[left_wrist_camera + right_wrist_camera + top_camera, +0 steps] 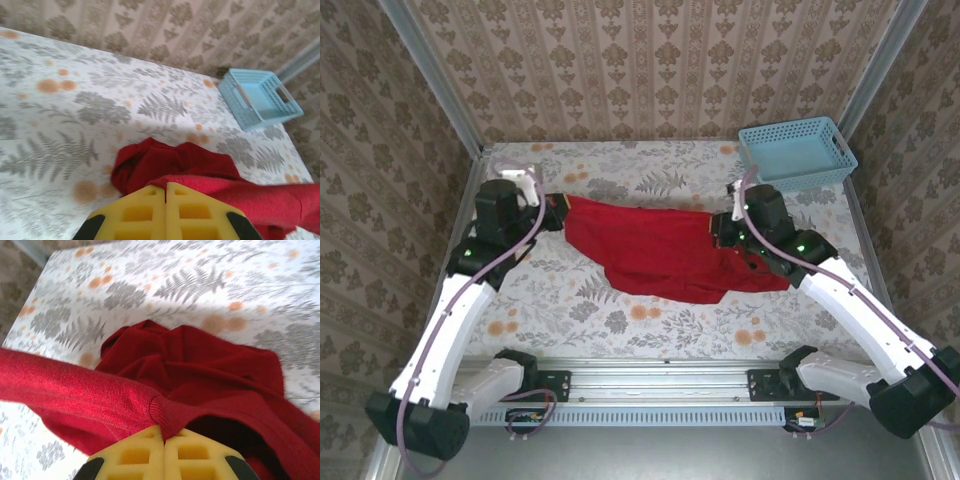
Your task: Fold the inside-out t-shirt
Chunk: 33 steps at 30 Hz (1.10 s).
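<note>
**A:** Shirt [660,250] first. Where is it, and what can't you make out?

**B:** It hangs over the middle of your bench [620,325], pulled into a band between your two grippers. Sleeves and collar are lost in the folds. From above, the right arm [790,250] covers the shirt's right end.

**A:** And the grippers?

**B:** Your left gripper [165,186] is pressed together at the shirt's left end, with cloth running off its tip, though the pinch itself is hard to see. Your right gripper [163,432] is pinching a taut fold. Both wrist views cut the grippers off at the bottom edge.

**A:** Anything else around?

**B:** A light-blue basket [798,152] sits at the far right corner, well apart from the shirt.

**A:** The count?

**B:** One shirt, one basket, two arms, two grippers.
</note>
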Each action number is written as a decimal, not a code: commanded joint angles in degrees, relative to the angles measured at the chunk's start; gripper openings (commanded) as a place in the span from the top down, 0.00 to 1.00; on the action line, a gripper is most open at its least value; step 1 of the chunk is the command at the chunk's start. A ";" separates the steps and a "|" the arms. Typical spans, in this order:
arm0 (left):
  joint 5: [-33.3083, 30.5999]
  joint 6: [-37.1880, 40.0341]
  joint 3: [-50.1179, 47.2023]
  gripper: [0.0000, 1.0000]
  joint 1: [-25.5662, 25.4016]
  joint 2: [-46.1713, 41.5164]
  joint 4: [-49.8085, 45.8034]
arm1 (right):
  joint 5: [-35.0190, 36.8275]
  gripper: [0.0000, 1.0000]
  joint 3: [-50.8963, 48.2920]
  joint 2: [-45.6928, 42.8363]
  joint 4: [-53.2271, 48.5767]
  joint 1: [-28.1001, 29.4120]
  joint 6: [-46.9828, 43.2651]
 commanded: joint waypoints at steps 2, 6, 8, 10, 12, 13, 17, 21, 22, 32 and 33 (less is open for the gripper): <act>-4.64 3.07 1.34 1.00 5.62 -6.28 -3.68 | 0.75 1.00 3.64 4.35 2.55 7.27 1.07; -4.80 5.97 6.85 1.00 7.66 -7.13 -6.79 | 0.67 1.00 6.97 6.59 2.83 8.38 1.18; -4.03 6.83 8.99 1.00 7.82 -6.41 -6.47 | 2.32 1.00 8.13 6.65 2.01 8.27 0.91; -2.69 6.47 11.19 1.00 7.92 -5.15 -5.61 | 3.44 1.00 8.90 6.41 0.66 7.42 0.46; 1.58 4.91 12.71 1.00 7.87 -3.00 -3.64 | 3.90 1.00 8.57 5.33 -0.59 5.28 0.68; 4.10 3.73 13.34 1.00 7.32 -1.38 -2.40 | 3.54 1.00 7.97 4.41 -1.20 3.35 1.16; 1.57 3.22 14.60 1.00 -2.72 5.81 0.47 | 2.25 1.00 2.67 0.27 -3.69 -6.08 2.41; -1.20 2.26 14.56 1.00 -13.87 15.56 4.60 | 0.45 1.00 -3.66 -1.76 -4.69 -14.81 1.84; -1.56 1.25 14.92 1.00 -15.30 18.36 5.22 | -0.20 1.00 -5.22 -1.87 -4.74 -16.44 1.83; -0.30 1.59 23.80 1.00 -24.25 37.22 5.75 | 4.84 0.48 -13.90 -5.89 -5.48 -19.52 -0.46; -0.13 1.63 24.12 1.00 -24.68 37.80 5.72 | 3.41 0.45 -14.67 -7.97 -4.07 -19.43 -1.20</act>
